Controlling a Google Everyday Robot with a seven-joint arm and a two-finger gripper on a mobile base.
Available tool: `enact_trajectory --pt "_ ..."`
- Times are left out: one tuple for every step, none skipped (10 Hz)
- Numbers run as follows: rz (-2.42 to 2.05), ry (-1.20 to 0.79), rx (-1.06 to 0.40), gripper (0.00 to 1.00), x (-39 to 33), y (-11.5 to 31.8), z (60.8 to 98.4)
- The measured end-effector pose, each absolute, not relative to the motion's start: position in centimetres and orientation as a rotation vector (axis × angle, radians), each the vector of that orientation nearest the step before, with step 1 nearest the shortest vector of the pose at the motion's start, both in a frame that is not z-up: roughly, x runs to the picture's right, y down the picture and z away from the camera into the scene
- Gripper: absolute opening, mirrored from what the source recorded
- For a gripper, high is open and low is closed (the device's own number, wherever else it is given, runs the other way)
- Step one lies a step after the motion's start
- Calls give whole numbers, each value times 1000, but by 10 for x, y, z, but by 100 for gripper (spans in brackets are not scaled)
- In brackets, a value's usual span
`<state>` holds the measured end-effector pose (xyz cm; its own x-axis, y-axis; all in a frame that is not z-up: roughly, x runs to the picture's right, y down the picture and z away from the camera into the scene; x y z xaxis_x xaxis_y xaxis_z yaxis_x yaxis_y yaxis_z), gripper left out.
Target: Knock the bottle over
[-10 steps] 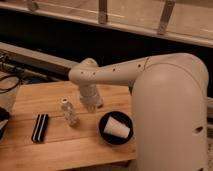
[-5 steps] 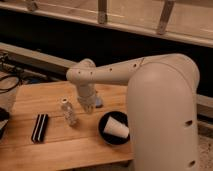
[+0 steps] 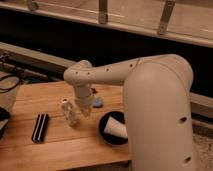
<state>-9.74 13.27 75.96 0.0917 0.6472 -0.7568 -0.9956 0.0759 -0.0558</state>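
The bottle (image 3: 69,112) is small, slim and clear with a white cap. It stands upright on the wooden table (image 3: 60,145), left of centre. My gripper (image 3: 84,107) hangs from the white arm just right of the bottle, very close to it or touching it. The arm's big white body fills the right side of the view.
A black-and-white striped flat block (image 3: 40,127) lies left of the bottle. A black bowl (image 3: 107,136) with a white cup (image 3: 116,128) lying in it sits to the right. A small blue object (image 3: 97,102) lies behind the gripper. Cables lie at the far left.
The arm has shifted a little left, bringing the gripper closer to the bottle. The bottle still stands upright.
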Motion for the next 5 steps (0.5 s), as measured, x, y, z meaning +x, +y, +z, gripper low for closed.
enact_trajectory --pt "1360 643 -688 0 -101 132 760" --pt "1343 638 -702 0 -112 129 762" --pt "1334 637 -709 0 -123 127 764" --pt "1312 635 -722 0 -139 124 766" --pt "1294 628 -734 0 -147 123 766"
